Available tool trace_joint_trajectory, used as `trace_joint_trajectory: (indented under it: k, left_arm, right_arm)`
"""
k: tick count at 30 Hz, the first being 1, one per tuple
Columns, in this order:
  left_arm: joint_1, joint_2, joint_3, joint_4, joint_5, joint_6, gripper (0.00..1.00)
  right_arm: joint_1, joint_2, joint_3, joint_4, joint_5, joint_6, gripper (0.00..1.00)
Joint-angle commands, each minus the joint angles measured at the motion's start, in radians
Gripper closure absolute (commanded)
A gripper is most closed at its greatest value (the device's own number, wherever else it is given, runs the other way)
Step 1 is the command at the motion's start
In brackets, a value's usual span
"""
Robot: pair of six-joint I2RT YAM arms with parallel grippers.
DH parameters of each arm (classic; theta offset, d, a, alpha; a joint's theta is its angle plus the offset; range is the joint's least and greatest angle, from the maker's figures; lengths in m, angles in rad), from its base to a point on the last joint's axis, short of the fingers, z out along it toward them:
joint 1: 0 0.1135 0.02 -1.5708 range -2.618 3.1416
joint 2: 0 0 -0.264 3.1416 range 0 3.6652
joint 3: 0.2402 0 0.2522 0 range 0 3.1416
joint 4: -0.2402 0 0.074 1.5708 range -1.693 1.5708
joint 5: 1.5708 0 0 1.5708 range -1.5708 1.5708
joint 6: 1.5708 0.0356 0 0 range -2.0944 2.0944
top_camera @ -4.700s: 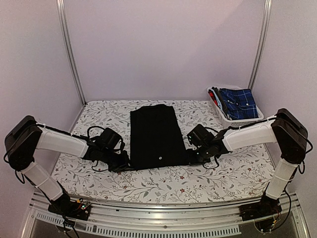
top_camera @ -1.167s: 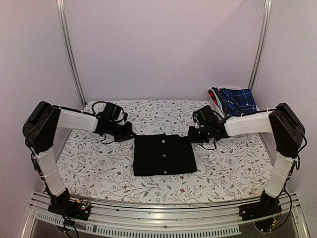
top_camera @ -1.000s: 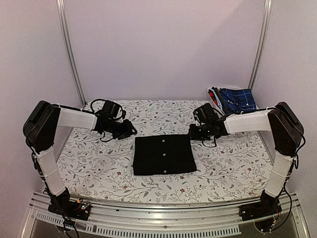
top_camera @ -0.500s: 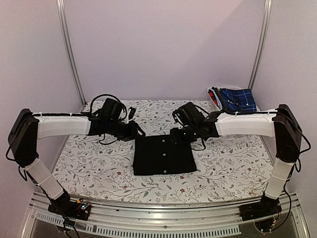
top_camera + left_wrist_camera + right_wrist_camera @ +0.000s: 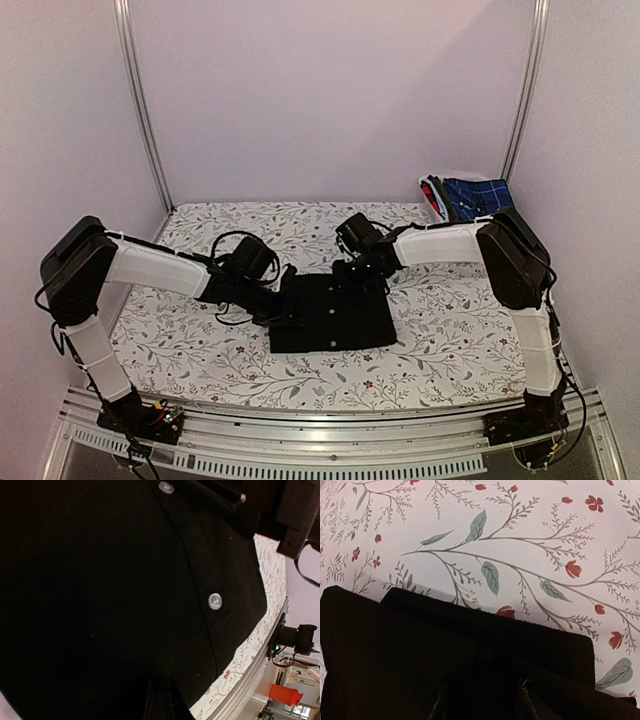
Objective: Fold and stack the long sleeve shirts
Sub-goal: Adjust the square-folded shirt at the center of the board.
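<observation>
The limp black shirt [image 5: 330,312] was not pinched at the fold between the right gripper's [image 5: 482,696] parted, unclamped fingers; the left gripper was nearly closed on the shirt.

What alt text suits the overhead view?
A folded black shirt lies on a flowered table, the left tool at its left edge and the right tool at its far edge. A basket of clothes sits far right.

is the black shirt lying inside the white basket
No, the folded black shirt lies on the floral tablecloth mid-table, while the white basket in the far right corner holds a blue plaid garment.
</observation>
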Motion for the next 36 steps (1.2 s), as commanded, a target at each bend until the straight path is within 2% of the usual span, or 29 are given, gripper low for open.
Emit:
trace_joint_trajectory:
  k: [1,6,12,17,22,36]
  left_arm:
    - [-0.004,0.076,-0.02,0.035,0.005,-0.002,0.91]
    - [-0.003,0.111,-0.033,0.035,-0.013,-0.006,0.92]
    - [-0.003,0.078,-0.024,0.021,-0.024,-0.007,0.91]
    - [-0.003,0.078,-0.025,0.019,-0.021,-0.008,0.91]
    - [-0.003,0.084,-0.027,0.023,-0.019,-0.011,0.92]
    - [0.002,0.076,-0.049,0.009,-0.032,-0.014,0.92]
  right_arm:
    - [-0.033,0.058,0.07,-0.039,-0.02,-0.023,0.55]
    - [-0.032,0.027,0.082,-0.073,-0.021,-0.038,0.51]
    - [0.015,-0.152,-0.007,-0.11,0.009,-0.049,0.49]
    - [0.112,-0.334,-0.164,-0.121,0.028,-0.006,0.61]
    - [0.2,-0.409,-0.3,-0.121,0.014,0.069,0.76]
    - [0.199,-0.403,-0.562,-0.043,0.003,0.2,0.79]
